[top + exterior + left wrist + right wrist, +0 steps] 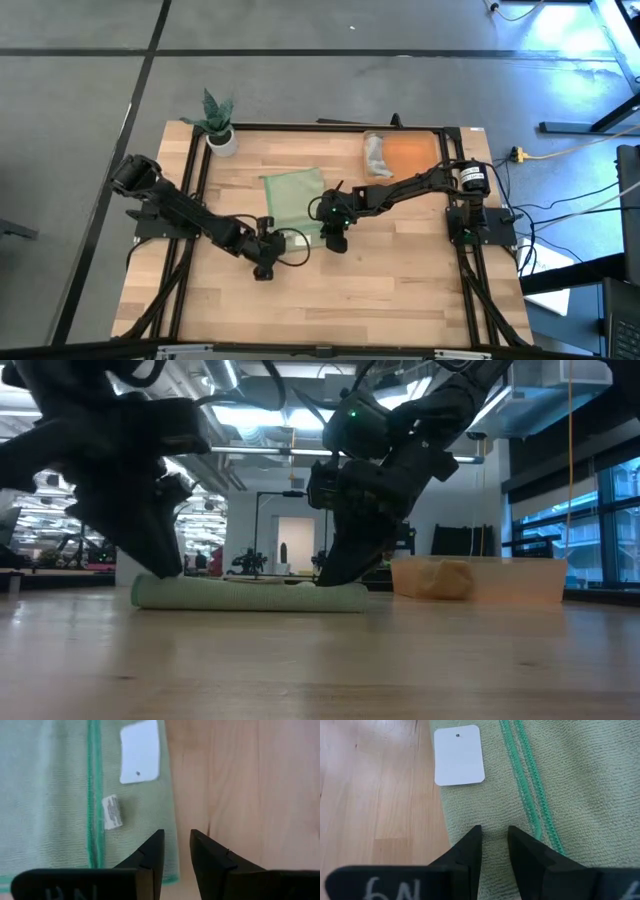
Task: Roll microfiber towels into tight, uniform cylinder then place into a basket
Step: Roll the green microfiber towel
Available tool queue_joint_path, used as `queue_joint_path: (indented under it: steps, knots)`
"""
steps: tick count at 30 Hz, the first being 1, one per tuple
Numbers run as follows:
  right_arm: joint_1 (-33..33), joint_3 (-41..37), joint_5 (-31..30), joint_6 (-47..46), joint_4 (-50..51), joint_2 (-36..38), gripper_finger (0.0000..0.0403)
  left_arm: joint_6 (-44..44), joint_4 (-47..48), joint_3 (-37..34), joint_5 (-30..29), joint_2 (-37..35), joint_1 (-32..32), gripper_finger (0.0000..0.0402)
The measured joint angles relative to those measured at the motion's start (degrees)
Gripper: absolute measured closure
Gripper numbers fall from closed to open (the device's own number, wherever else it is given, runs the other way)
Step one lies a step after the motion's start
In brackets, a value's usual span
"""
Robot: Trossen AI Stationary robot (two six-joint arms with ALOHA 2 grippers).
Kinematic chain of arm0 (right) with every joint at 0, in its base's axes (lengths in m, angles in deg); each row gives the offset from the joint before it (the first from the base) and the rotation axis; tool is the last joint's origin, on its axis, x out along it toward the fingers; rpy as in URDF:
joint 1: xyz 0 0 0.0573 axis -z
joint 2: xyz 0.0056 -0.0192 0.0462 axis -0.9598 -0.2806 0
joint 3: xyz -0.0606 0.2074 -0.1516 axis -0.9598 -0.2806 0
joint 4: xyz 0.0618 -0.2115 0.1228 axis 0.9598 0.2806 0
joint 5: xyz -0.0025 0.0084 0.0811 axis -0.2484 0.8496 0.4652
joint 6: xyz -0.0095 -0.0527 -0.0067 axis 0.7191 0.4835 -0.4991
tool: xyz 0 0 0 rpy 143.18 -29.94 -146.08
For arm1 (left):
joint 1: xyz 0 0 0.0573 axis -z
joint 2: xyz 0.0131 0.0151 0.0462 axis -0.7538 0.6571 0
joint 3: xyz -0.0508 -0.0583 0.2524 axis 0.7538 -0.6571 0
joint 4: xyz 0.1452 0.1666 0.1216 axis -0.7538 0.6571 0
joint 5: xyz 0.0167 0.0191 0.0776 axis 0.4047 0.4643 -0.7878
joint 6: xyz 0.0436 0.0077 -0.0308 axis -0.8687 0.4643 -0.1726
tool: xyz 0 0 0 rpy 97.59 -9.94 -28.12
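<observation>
Green towel (294,197): flat on desk (400,290), mid-desk, white tag (459,755) at its near edge. Grey towel (375,152): in orange basket (412,155) at far right corner. Left claw (272,243): at towel's near edge, narrow gap, empty. Right claw (334,240): over towel's near right corner, narrow gap, grip uncertain.

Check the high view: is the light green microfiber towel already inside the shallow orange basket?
No, the light green microfiber towel lies on the wooden table, apart from the shallow orange basket.
</observation>
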State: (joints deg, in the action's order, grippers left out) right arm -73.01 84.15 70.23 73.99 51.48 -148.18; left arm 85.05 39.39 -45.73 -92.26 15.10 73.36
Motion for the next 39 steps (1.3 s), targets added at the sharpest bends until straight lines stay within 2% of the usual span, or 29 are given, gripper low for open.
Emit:
queue_joint_path:
  steps: [12, 21, 33, 39]
  knots:
    - [0.0, 0.0, 0.0, 0.0, -0.1, 0.0, 0.0306, 2.5, 10.9, 8.4, 5.7, -0.1, -4.1, 0.0306]
    - [0.0, 0.0, -0.2, 0.1, -0.1, 0.0, 0.0306, 2.2, 11.5, 8.4, 6.7, -0.1, -4.0, 0.0333]
    - [0.0, 0.0, -0.6, 0.1, -0.1, 0.0, 0.0306, 3.9, 11.5, 8.4, 6.6, 0.0, -4.0, 0.0293]
    - [0.0, 0.0, -0.6, 0.0, -0.1, 0.0, 0.0306, 5.6, 11.3, 7.1, 5.9, 0.0, -4.0, 0.0290]
